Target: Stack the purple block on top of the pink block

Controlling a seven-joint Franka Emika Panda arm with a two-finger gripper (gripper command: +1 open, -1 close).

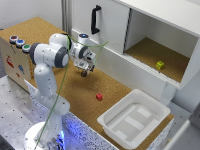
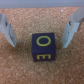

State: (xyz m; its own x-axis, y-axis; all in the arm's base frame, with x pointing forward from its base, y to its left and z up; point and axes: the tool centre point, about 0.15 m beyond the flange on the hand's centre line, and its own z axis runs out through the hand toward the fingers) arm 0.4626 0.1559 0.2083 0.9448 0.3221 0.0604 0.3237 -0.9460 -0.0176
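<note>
In the wrist view, the purple block [image 2: 44,47] is a dark cube with yellow letters and rests on the cork surface. My gripper [image 2: 39,43] is open, with one finger [image 2: 6,30] on each side of the block and not touching it. In the exterior view my gripper [image 1: 85,71] hangs low over the cork table, and the purple block under it shows as a small dark cube. The pink block [image 1: 99,96] is a small reddish cube on the cork, toward the exterior view's right of my gripper and nearer the front.
A white tray [image 1: 119,131] stands at the table's right end. A white cabinet [image 1: 165,35] with an open compartment holds a yellow-green block [image 1: 160,64]. A box with coloured buttons [image 1: 17,42] stands at the left. A green cable [image 1: 65,85] hangs along the arm.
</note>
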